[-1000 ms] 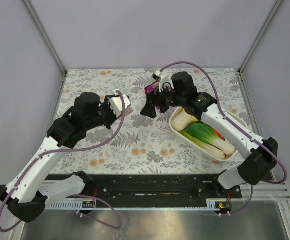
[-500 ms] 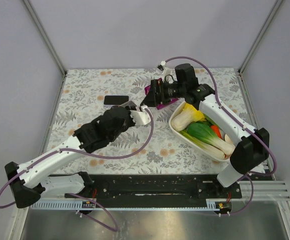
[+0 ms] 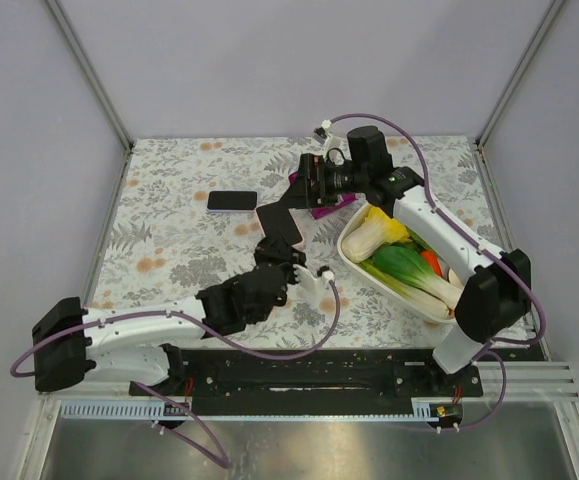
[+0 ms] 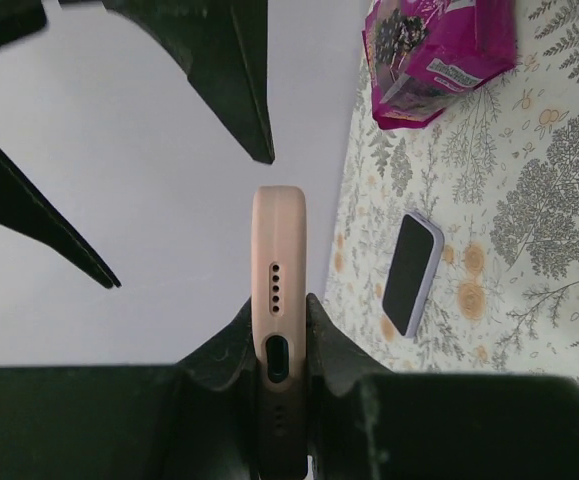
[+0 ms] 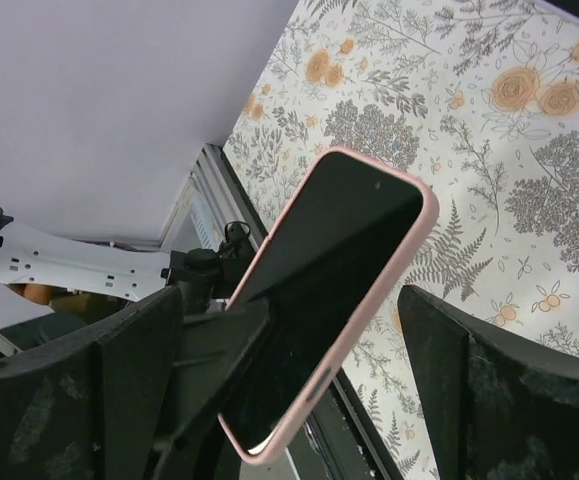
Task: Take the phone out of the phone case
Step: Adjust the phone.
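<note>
Above the floral worktop [image 3: 169,250], the right jaws stand wide apart. The pink phone case [image 5: 421,225] is held up facing their gap, just off the tips and touching neither. The left jaws pinch narrowly on the case's bottom edge. The phone [image 5: 329,250] sits inside the case, its dark screen toward the right jaws.

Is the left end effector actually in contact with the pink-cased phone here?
Touching. The left wrist view shows the left end effector shut on the pink-cased phone, its jaws pressed against both faces of the case beside the charging port.
</note>
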Controlling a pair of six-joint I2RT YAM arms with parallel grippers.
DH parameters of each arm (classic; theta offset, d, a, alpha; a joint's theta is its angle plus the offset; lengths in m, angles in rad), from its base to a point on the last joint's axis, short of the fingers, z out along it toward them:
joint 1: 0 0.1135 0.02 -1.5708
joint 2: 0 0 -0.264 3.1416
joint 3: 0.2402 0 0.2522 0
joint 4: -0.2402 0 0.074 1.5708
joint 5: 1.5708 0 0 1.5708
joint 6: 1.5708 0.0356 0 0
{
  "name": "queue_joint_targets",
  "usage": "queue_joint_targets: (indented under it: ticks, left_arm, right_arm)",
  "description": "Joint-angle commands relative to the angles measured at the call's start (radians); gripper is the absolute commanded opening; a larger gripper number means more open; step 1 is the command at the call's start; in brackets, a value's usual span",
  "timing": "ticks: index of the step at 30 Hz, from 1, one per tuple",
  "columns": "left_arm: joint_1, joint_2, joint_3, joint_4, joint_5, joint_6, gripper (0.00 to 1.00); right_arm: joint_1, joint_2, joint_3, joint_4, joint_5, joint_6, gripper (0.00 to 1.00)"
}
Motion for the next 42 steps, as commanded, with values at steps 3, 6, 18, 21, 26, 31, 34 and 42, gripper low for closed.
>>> queue_joint_targets:
  ticks: [3,6,18,21,26,31,34,42]
  left_arm:
    - [-0.067,0.029,-0.046,0.461,-0.125,0.287,0.00]
    - [-0.078,0.039,-0.062,0.536,-0.122,0.348,0.00]
    - [-0.144,0.118,-0.132,0.764,-0.120,0.528,0.00]
    - [-0.146,0.132,-0.115,0.751,-0.127,0.520,0.00]
    - [-0.147,0.138,-0.096,0.752,-0.136,0.525,0.00]
    - [-0.144,0.141,-0.107,0.774,-0.143,0.535,0.00]
    - [-0.139,0.143,-0.116,0.793,-0.148,0.549,0.00]
    - [-0.129,0.137,-0.118,0.794,-0.163,0.549,0.00]
  right_arm:
    - [-0.007,0.040,0.012,0.067,-0.059,0.053,0.96]
    - [-0.007,0.038,-0.005,0.093,-0.089,0.065,0.96]
    - [-0.007,0.037,-0.077,0.228,-0.206,0.148,0.83]
    - [-0.007,0.031,-0.090,0.239,-0.223,0.150,0.72]
    - [-0.009,0.017,-0.136,0.251,-0.230,0.140,0.64]
    - [-0.007,0.006,-0.156,0.251,-0.244,0.124,0.67]
    - [-0.007,-0.008,-0.157,0.250,-0.260,0.116,0.68]
    - [-0.007,-0.046,-0.180,0.251,-0.266,0.090,0.48]
